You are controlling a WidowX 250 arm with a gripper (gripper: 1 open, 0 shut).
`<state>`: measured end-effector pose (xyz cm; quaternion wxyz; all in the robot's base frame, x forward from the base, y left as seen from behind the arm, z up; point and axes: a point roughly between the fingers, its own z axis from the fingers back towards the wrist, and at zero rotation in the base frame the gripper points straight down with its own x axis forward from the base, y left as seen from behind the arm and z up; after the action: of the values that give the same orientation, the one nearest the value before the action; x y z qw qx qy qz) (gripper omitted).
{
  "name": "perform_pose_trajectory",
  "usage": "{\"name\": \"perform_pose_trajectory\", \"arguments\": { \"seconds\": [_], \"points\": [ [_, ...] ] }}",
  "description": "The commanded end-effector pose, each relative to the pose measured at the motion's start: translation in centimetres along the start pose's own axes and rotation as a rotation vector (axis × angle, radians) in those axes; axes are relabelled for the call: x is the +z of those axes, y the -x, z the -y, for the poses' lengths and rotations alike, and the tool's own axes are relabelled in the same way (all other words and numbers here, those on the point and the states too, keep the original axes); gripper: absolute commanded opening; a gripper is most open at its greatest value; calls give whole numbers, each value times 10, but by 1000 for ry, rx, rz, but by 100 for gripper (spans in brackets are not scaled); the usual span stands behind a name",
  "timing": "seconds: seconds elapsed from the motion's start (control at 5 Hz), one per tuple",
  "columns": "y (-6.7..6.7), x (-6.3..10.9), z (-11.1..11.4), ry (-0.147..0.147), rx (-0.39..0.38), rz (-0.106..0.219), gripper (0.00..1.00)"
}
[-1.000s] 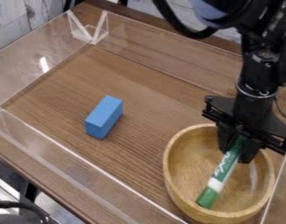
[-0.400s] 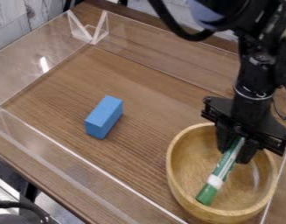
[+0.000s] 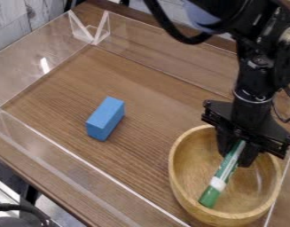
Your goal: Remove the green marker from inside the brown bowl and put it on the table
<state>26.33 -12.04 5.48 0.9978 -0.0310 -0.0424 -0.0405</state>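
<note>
The brown bowl [image 3: 189, 186] sits at the table's [image 3: 159, 80] near right corner. Inside it the green marker [image 3: 222, 180] leans steeply, its green lower end near the bowl's floor and its upper end between the fingers of my black gripper [image 3: 239, 146]. The gripper hangs straight down over the bowl's far half and is shut on the marker's top. The marker's upper tip is hidden by the fingers.
A blue block [image 3: 105, 118] lies left of the bowl near the table's middle. Clear plastic walls [image 3: 41, 66] ring the tabletop, with a folded clear piece [image 3: 90, 28] at the far left corner.
The gripper has shifted slightly left with the marker, whose lower end is still down inside the bowl. The bowl has shifted slightly to the right, and the block has stayed put.
</note>
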Motion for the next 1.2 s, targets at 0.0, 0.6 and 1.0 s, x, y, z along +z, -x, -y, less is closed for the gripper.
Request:
{"name": "perform_pose_trajectory", "arguments": {
  "seconds": [0.0,0.6,1.0],
  "points": [
    [-8,29,-1,10,-3,50,0],
    [-6,76,-18,-31,35,39,0],
    [-5,117,-59,-59,52,68,0]
  ]
}}
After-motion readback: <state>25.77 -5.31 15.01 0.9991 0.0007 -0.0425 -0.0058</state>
